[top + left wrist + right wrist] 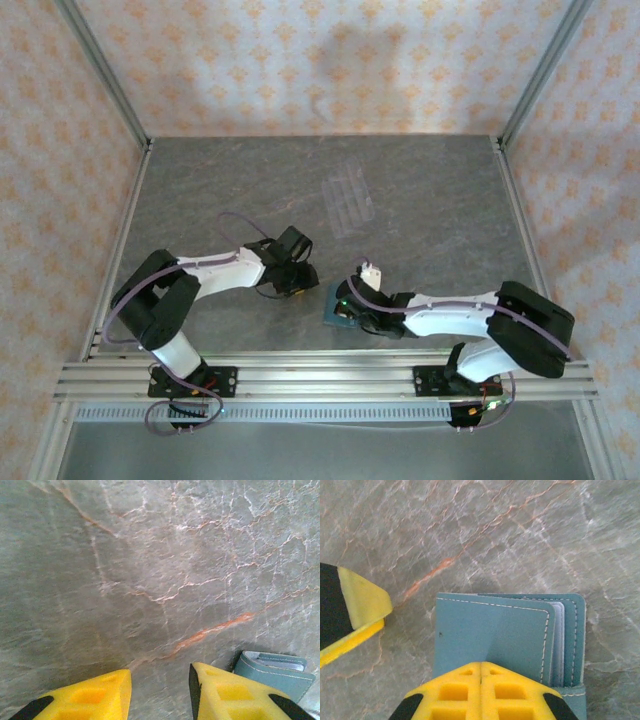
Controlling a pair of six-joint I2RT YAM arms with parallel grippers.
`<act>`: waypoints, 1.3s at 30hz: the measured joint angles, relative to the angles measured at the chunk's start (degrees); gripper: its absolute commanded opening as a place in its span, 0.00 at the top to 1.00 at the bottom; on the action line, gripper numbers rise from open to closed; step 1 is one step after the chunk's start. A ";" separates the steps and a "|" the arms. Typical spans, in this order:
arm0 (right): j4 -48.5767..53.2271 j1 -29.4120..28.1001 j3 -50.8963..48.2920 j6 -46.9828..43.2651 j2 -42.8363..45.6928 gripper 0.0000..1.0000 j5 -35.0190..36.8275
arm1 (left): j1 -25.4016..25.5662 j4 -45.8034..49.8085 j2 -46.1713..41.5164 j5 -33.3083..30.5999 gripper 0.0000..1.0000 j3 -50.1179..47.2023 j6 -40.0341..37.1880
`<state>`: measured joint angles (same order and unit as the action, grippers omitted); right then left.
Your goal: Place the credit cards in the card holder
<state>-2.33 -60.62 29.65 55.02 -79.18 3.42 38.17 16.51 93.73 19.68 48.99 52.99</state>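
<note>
Grey marbled desk (200,200), peach patterned walls all round, a clear tray (350,200) lying well back. Toward the front, between my arms, the teal wallet (490,630) lies flat and folded. My right jaws sit over its near edge, yellow fingertips (455,690) pressed together, nothing between them. My left jaws hang just beside the wallet, to its left, partly parted, bare desk in the gap, holding nothing. Pale edges show inside the wallet's right side; cards or lining, I cannot tell.
</note>
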 measured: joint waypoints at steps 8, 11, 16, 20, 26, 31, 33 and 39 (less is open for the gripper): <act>-6.36 4.98 -0.22 -7.96 -2.25 1.00 -11.43 | 0.83 0.37 -4.81 0.96 0.63 -4.13 -4.81; -12.02 5.60 1.29 -10.64 -6.62 1.00 -15.98 | 0.83 0.39 -6.29 1.16 0.63 -5.75 -5.60; -21.22 6.88 3.41 -13.77 -13.14 1.00 -22.86 | 0.83 0.79 -8.02 0.85 0.63 -7.19 -6.62; -23.85 8.26 6.88 -16.37 -17.70 1.00 -28.33 | -0.61 2.89 -9.64 -1.36 0.66 -7.76 -6.60; -23.15 9.20 9.09 -18.75 -19.37 1.00 -32.04 | -1.20 3.87 -12.33 -2.64 0.68 -9.81 -6.62; -22.25 9.42 9.38 -19.87 -19.37 1.00 -33.59 | -1.22 3.58 -12.74 -2.78 0.69 -10.91 -6.64; -22.18 9.46 9.38 -20.15 -19.37 1.00 -33.92 | -1.22 2.86 -12.09 -2.56 0.70 -10.91 -6.64; -22.21 9.68 9.38 -20.39 -19.37 1.00 -34.75 | -1.22 0.92 -10.69 -1.70 0.70 -10.91 -6.64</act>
<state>-24.53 -50.94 39.03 34.63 -98.54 -31.33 36.95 17.43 83.05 17.98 38.09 46.35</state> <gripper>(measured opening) 0.043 0.298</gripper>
